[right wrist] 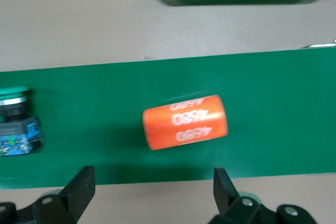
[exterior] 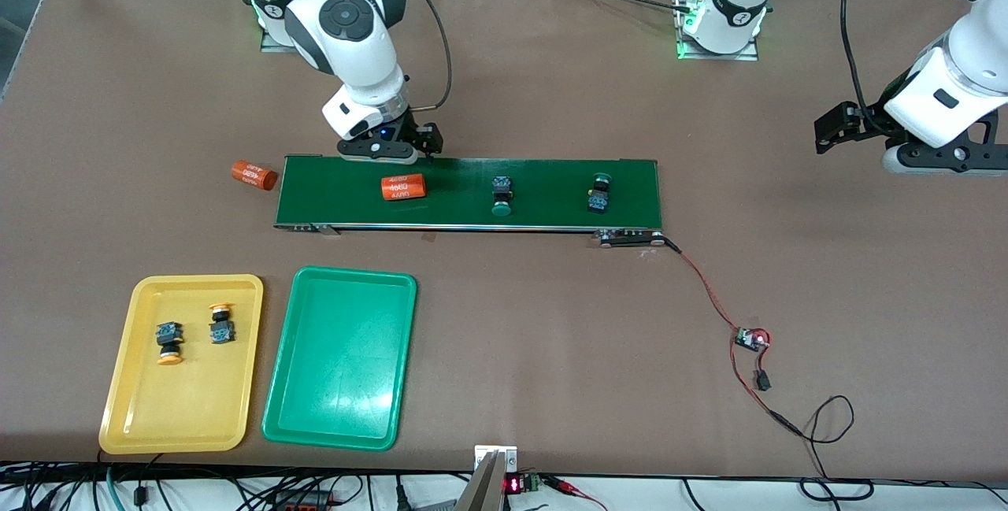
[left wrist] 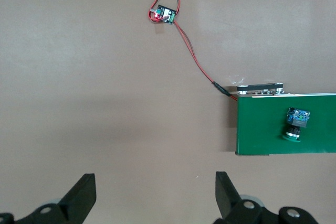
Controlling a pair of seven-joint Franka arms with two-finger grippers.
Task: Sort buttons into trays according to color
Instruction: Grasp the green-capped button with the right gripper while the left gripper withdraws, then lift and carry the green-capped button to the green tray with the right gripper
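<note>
The brown table (exterior: 551, 101) is carrying a long dark green conveyor belt (exterior: 543, 180) between the two arms. The yellow tray (exterior: 126, 409) and the green tray (exterior: 339, 385) are lying side by side nearer the front camera, toward the right arm's end. The right gripper (exterior: 387, 150) is hanging with its fingers spread over the belt's edge, holding nothing, just above an orange cylinder (exterior: 403, 187) lying on the belt. The left gripper (exterior: 854, 129) is waiting, fingers spread, over bare table off the belt's end. A second orange cylinder (exterior: 254, 175) is lying off the belt. Two green-capped buttons (exterior: 502, 194) (exterior: 600, 192) are sitting on the belt; two yellow-capped buttons (exterior: 168, 340) (exterior: 221, 324) are resting in the yellow tray.
</note>
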